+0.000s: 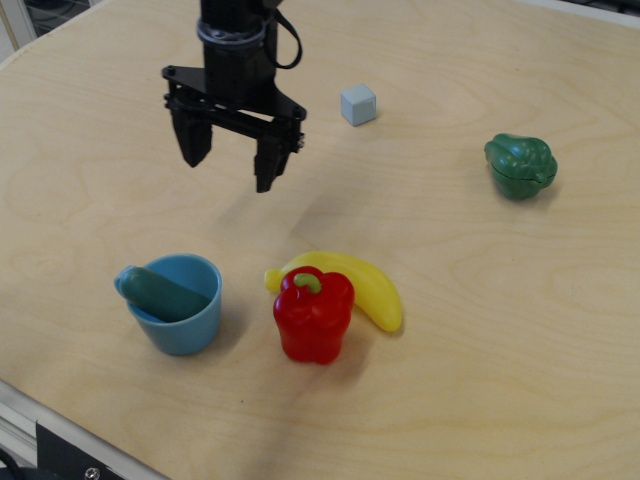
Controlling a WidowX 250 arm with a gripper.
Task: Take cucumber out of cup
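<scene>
The light blue cup (186, 323) stands at the front left of the wooden table. The dark teal-green cucumber (160, 292) lies slanted in it, its rounded end sticking out over the cup's left rim. My black gripper (228, 167) hangs above the table, behind and slightly right of the cup. It is open and empty, its two fingers spread wide and pointing down, well apart from the cup.
A red bell pepper (314, 314) stands right of the cup with a yellow banana (360, 286) behind it. A pale blue-grey cube (358, 104) sits at the back. A lumpy green bell pepper (521, 165) lies at the right. The table's front edge (40, 420) runs by the cup.
</scene>
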